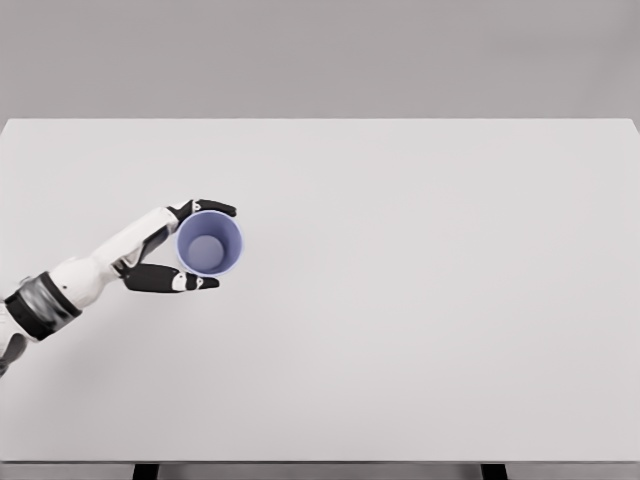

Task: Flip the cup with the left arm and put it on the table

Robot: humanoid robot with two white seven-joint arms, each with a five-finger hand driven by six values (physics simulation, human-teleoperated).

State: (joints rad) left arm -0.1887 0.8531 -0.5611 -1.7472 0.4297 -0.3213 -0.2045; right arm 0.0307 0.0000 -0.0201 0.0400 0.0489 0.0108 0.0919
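Head view: left hand (pixel 178 252) around cup (pixel 209 243)

You are looking down on a wide white table (pixel 420 300) that fills most of the view, its far edge meeting a grey backdrop. Toward its left side a blue cup (pixel 209 244) shows mouth up, its inside visible; whether its base touches the tabletop, you cannot tell from here.
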